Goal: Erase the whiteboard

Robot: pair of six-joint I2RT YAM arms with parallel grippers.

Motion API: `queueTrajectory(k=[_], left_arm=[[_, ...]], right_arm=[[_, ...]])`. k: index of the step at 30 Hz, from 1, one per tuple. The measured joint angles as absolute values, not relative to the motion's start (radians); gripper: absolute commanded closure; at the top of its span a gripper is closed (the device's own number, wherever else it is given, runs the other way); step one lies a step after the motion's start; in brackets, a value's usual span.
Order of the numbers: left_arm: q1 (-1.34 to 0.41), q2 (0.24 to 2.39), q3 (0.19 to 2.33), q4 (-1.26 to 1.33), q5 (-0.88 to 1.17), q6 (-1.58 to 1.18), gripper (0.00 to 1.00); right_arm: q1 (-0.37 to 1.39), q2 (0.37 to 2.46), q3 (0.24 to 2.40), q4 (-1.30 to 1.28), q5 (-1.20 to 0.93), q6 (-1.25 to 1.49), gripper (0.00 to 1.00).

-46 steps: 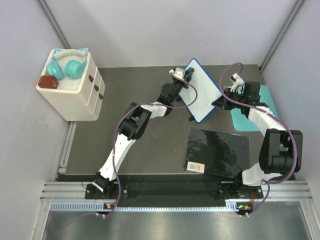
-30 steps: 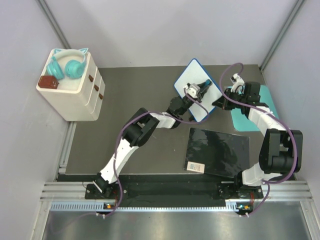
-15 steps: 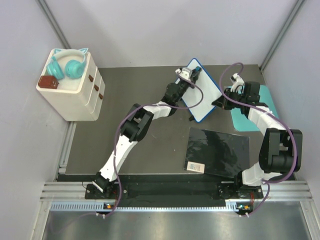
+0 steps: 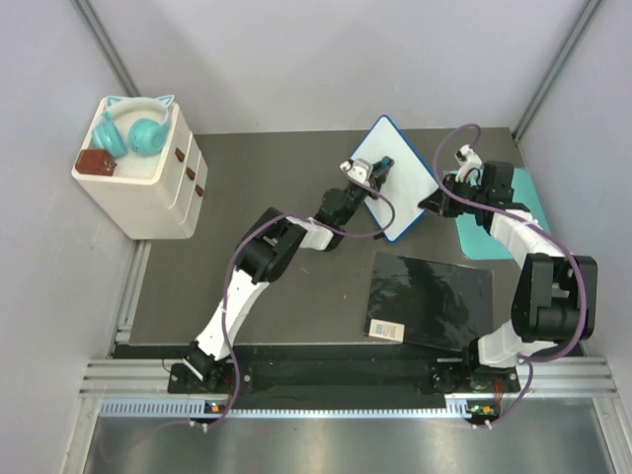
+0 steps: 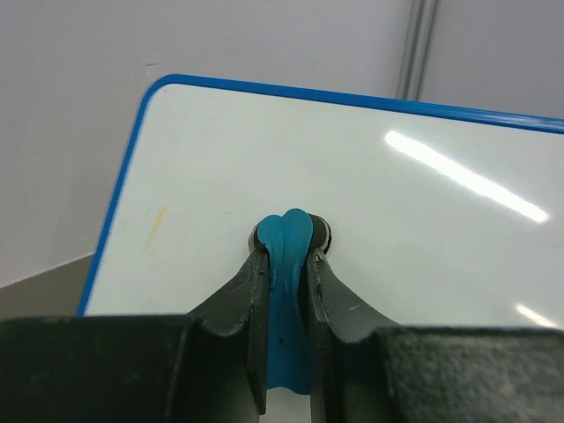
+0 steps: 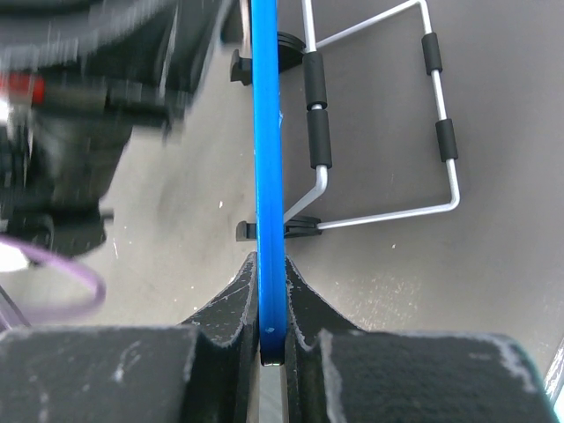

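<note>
The whiteboard (image 4: 403,183) stands tilted at the far right of the counter (image 4: 267,168). The right gripper (image 4: 434,204) has not moved, its jaws clamped on the blue rim. The left gripper (image 4: 376,170), jaws narrow around a blue pad (image 5: 287,256), has slid down from the board's top edge onto its face.

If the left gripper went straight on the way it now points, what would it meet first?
The whiteboard: the left gripper, shut on a blue wiping piece, points squarely at its white face. The piece's tip looks on or just off the surface; depth is unclear.
</note>
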State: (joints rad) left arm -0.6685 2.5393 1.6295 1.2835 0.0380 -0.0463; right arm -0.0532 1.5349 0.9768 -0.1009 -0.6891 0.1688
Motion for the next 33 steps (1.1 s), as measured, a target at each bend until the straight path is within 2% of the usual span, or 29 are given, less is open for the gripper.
queueTrajectory(k=[6, 12, 19, 33], left_arm=[[-0.799, 2.444, 1.435, 1.387, 0.023, -0.067, 1.00], [-0.930, 2.415, 1.350, 1.459, -0.105, -0.105, 1.00], [-0.987, 2.413, 1.306, 1.484, -0.281, -0.157, 1.00], [-1.050, 2.357, 1.189, 1.427, -0.433, -0.263, 1.00]], right_arm=[[-0.053, 1.535, 0.977, -0.099, -0.689, 0.168, 1.00], [-0.056, 1.534, 0.976, -0.106, -0.688, 0.164, 1.00], [-0.056, 1.533, 0.977, -0.105, -0.690, 0.158, 1.00], [-0.055, 1.533, 0.977, -0.101, -0.694, 0.149, 1.00]])
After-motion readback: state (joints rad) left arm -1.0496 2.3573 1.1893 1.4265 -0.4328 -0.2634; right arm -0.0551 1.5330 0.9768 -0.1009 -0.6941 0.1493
